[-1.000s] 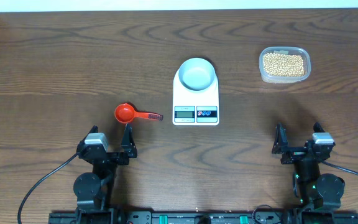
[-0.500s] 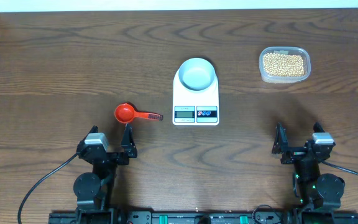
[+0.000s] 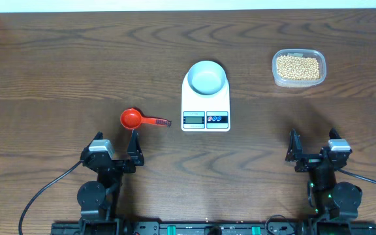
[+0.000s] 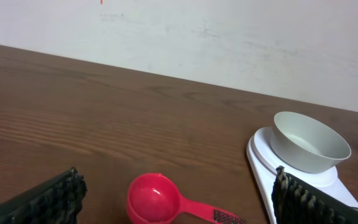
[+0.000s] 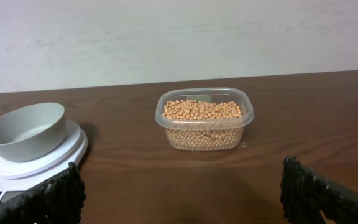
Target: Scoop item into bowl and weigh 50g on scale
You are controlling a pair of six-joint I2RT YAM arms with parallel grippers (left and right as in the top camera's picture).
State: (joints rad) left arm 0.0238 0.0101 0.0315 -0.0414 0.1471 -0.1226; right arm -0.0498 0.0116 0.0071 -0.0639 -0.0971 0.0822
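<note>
The pale blue-white bowl [image 3: 206, 77] stands empty on the white scale [image 3: 205, 112] at the table's middle; both show in the left wrist view [image 4: 308, 142] and right wrist view [image 5: 23, 130]. The tan-yellow beans [image 3: 297, 66] fill a clear plastic tub [image 3: 276, 76] at the back right, also in the right wrist view [image 5: 204, 110]. A red scoop [image 3: 131, 118] lies left of the scale, just ahead of my left gripper [image 3: 126, 149]. My left gripper [image 4: 179, 198] is open and empty. My right gripper [image 3: 304, 151] is open and empty near the front right, also in its wrist view [image 5: 182, 193].
The brown wooden table [image 3: 77, 59] ends at a pale wall along the back. The scoop's handle [image 4: 209, 211] points right toward the scale.
</note>
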